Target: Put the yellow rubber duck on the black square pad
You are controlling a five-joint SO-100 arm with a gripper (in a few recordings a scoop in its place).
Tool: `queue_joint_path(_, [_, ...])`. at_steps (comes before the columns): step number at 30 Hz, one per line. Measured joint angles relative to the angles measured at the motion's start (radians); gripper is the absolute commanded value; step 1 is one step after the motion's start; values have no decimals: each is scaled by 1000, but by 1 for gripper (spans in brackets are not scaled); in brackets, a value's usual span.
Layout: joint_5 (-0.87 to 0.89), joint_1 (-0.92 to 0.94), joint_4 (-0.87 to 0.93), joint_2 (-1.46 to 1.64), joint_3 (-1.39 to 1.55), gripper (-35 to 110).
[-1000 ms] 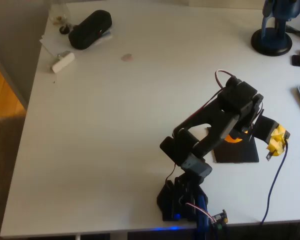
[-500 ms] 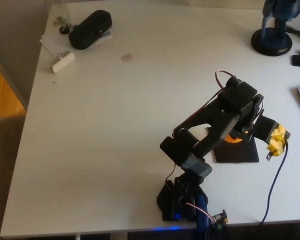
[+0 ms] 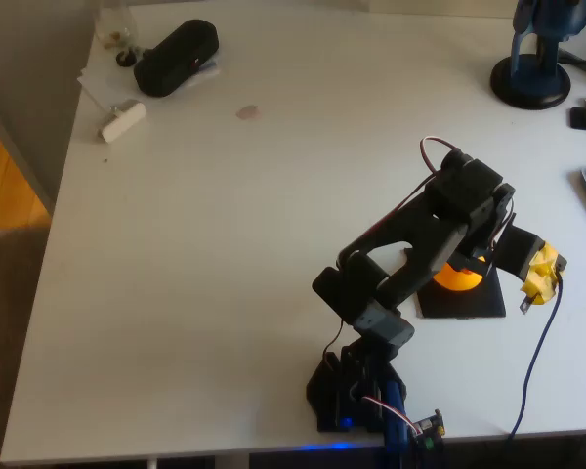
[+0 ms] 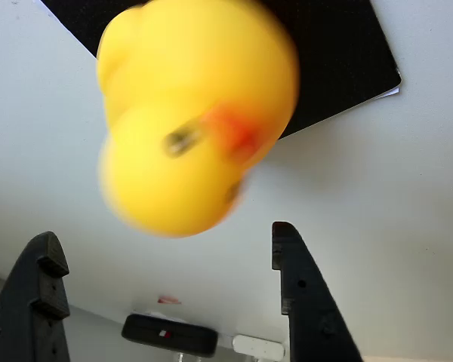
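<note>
In the wrist view the claw (image 4: 166,302) is seen spread wide with nothing between its two dark fingers (image 4: 302,302), and the yellow rubber duck (image 4: 192,113), blurred, is seen apart from them at 12 o'clock, its body over the black square pad (image 4: 347,53) and its head over the white surface (image 4: 377,211). In the overhead view the duck (image 3: 459,277) is seen as an orange patch on the pad (image 3: 474,301), partly hidden under the arm, at about 4 o'clock of the surface (image 3: 225,244); a dark oblong pouch (image 3: 176,57) lies well apart at 10 o'clock
</note>
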Motion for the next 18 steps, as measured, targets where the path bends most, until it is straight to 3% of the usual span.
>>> queue_joint_path(12, [6, 0, 0, 17, -2, 32])
queue_joint_path(18, [6, -11, 0, 250, -2, 32])
